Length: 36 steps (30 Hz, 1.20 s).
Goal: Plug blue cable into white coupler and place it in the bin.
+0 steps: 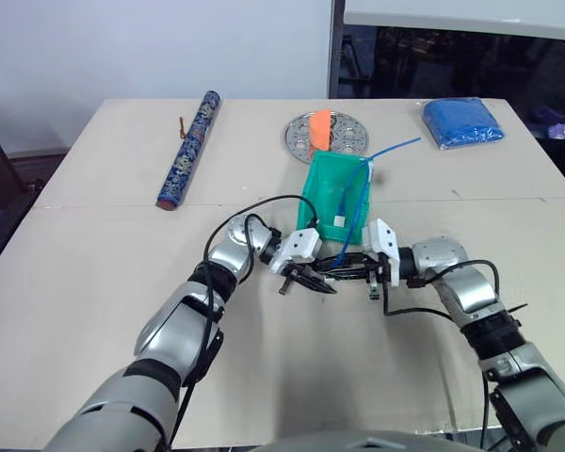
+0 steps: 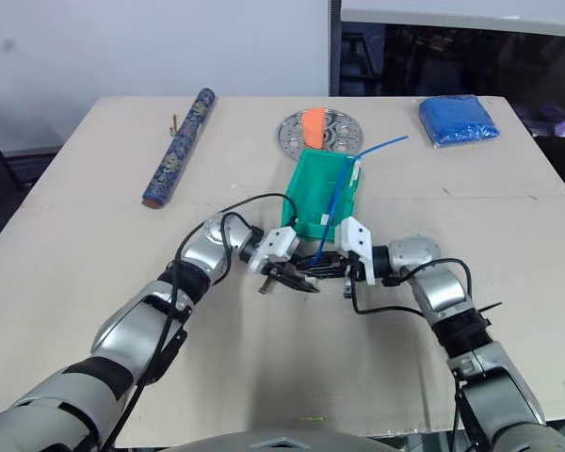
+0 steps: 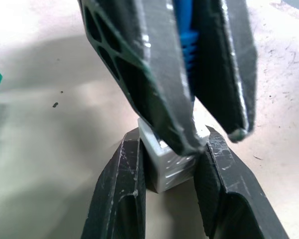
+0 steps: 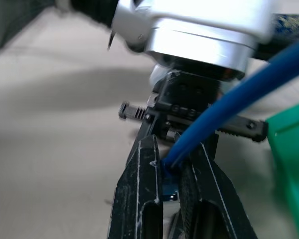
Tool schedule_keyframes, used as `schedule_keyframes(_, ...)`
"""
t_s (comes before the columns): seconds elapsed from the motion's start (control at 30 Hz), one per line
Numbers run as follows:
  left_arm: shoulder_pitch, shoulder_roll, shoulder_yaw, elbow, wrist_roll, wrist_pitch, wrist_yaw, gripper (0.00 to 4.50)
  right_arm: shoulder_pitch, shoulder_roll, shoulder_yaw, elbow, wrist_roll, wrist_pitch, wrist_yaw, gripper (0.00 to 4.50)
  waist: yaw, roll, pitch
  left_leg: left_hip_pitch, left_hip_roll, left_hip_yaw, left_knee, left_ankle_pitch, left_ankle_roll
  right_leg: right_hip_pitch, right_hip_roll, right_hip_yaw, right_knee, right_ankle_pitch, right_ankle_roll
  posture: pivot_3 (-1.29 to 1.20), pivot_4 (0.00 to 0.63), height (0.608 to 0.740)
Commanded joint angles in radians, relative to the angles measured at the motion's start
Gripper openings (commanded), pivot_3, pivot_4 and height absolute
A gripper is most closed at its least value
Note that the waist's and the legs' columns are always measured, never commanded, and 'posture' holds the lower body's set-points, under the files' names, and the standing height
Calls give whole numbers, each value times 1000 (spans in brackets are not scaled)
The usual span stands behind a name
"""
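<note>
The left hand [image 3: 169, 199] pinches the white coupler [image 3: 167, 167] steady, so the right hand [image 4: 170, 191], pinching the blue cable [image 4: 224, 102], can push the plug in.

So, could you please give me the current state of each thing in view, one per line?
left gripper: shut on the white coupler.
right gripper: shut on the blue cable.
white coupler: held above the table, outside the bin.
blue cable: pinched near its plug end, at the coupler.
bin: holds another blue cable.
metal plate: carries an orange piece.
</note>
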<state>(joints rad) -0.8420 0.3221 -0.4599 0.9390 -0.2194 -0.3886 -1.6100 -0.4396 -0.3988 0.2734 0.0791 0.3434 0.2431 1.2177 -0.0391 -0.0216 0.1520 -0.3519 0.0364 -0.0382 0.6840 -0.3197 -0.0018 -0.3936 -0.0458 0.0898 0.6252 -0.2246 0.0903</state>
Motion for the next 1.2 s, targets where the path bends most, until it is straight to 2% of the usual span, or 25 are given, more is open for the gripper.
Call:
schedule_keyframes(0.03, 18, 2, 79, -109, 2, 46, 70, 1234, 0, -28, -54, -131, 102, 135, -7, 0, 2, 0, 0, -4, 0, 0, 1, 0, 0, -4, 0, 0, 0, 0, 0, 0, 150, 740)
schedule_keyframes(0.1, 61, 17, 104, -177, 10, 56, 115, 2083, -6, -36, -85, -163, 133, 177, -22, 0, 1, 0, 0, -12, 0, -1, 1, 0, 0, -12, 0, -1, 0, 0, 0, 0, 150, 740)
schedule_keyframes(0.17, 116, 42, 122, -271, 16, 95, 149, 2979, -13, -44, -111, -178, 152, 209, -36, 0, -3, 1, 0, -13, 0, -1, 0, 0, 0, -14, 0, -1, 1, 0, 0, 0, 150, 740)
schedule_keyframes(0.27, 257, 119, 182, -549, -21, 269, 239, 4412, -33, -75, -145, -187, 174, 262, -51, 0, -4, 1, 1, -13, 0, -2, -2, 0, 0, -16, 0, -2, 0, 0, 0, 0, 150, 740)
schedule_keyframes(0.37, 408, 195, 279, -884, -82, 506, 394, 4467, -77, -88, -185, -186, 216, 324, -75, 0, -4, 2, 2, -14, 0, -2, -2, 0, 0, -17, -1, -3, 1, 0, 0, 0, 150, 740)
schedule_keyframes(0.5, 571, 237, 456, -1319, -166, 872, 696, 4467, -234, -54, -213, -61, 225, 437, -170, 0, -1, 2, 4, -14, 0, -3, -2, 0, 0, -17, -2, -3, 2, 1, 0, 0, 150, 740)
schedule_keyframes(0.57, 614, 241, 510, -1468, -182, 1019, 820, 4467, -308, -47, -193, 33, 195, 473, -189, 0, 1, 2, 4, -13, 1, -4, -2, 0, 0, -17, -1, -5, 2, 2, -1, 0, 150, 740)
schedule_keyframes(0.7, 627, 225, 559, -1654, -208, 1218, 993, 4467, -464, 29, -171, 267, 106, 385, -231, 0, 4, 2, 3, -12, 0, -8, -2, 0, -1, -14, -1, -9, 1, 2, -2, 0, 150, 740)
schedule_keyframes(0.73, 617, 215, 557, -1674, -209, 1245, 1024, 4500, -503, 47, -171, 334, 78, 346, -251, 786, 3, 2, 4, -13, 0, -8, -2, 1, -1, -14, -1, -9, 1, 2, -2, 0, 150, 740)
schedule_keyframes(0.8, 602, 197, 556, -1697, -222, 1286, 1068, 4500, -570, 78, -181, 467, 16, 244, -308, 1499, 1, 3, 4, -13, 0, -8, -2, 2, -4, -14, -1, -9, 1, 2, -2, 0, 150, 740)
schedule_keyframes(0.97, 595, 173, 558, -1724, -253, 1337, 1132, 4500, -670, 66, -262, 685, -66, 25, -463, 4174, 1, 3, 4, -14, 0, -8, -6, 6, -12, -15, -2, -10, -1, 2, -3, 0, 150, 740)
schedule_keyframes(1.0, 601, 167, 561, -1732, -260, 1341, 1141, 4500, -671, 55, -278, 689, -66, 9, -476, 4483, 1, 3, 4, -14, 0, -8, -6, 6, -12, -15, -2, -9, -1, 2, -3, 0, 150, 740)
schedule_keyframes(1.1, 652, 172, 564, -1751, -260, 1329, 1158, 4500, -606, 3, -332, 593, -37, 46, -471, 4483, 0, 3, 4, -17, -1, -8, -11, 7, -13, -18, -3, -10, -1, 2, -3, 0, 150, 740)
schedule_keyframes(1.2, 743, 175, 581, -1749, -247, 1286, 1167, 4500, -429, -72, -357, 341, 31, 170, -397, 4483, 0, 3, 4, -16, -1, -8, -14, 7, -13, -18, -4, -12, -2, 2, -4, 0, 150, 740)
